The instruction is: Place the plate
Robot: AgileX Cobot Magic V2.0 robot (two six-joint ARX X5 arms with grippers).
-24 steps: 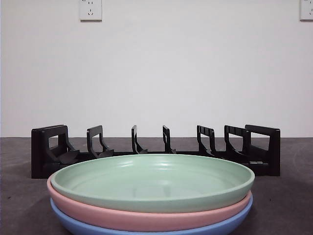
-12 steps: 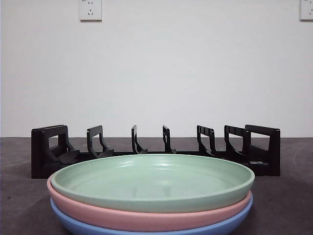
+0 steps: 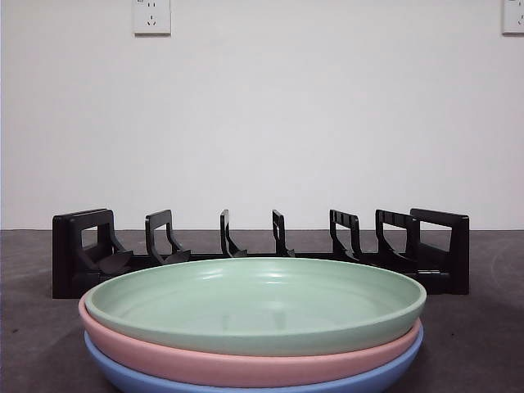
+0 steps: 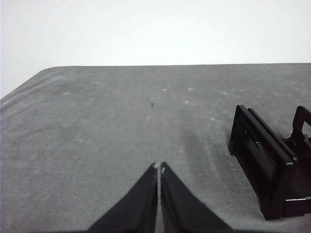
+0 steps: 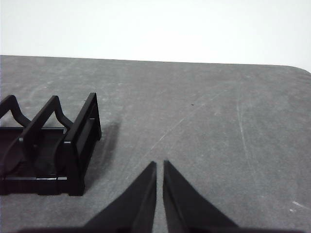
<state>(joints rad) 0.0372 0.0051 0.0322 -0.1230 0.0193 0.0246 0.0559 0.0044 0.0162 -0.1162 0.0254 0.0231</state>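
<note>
Green plate (image 3: 255,301) stacked atop pink plate (image 3: 246,360) and blue plate (image 3: 246,383), just in front of black rack (image 3: 260,250). Left gripper (image 4: 159,168) and right gripper (image 5: 159,165) beside opposite rack ends, pressed closed, holding nothing, well apart from plates.

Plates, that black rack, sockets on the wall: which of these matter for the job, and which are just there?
For the job:
- green plate, top of the stack
- pink plate, under it
- blue plate, at the bottom
- black rack, behind the stack, no plate in it

Just there:
- wall sockets
- grey table
</note>
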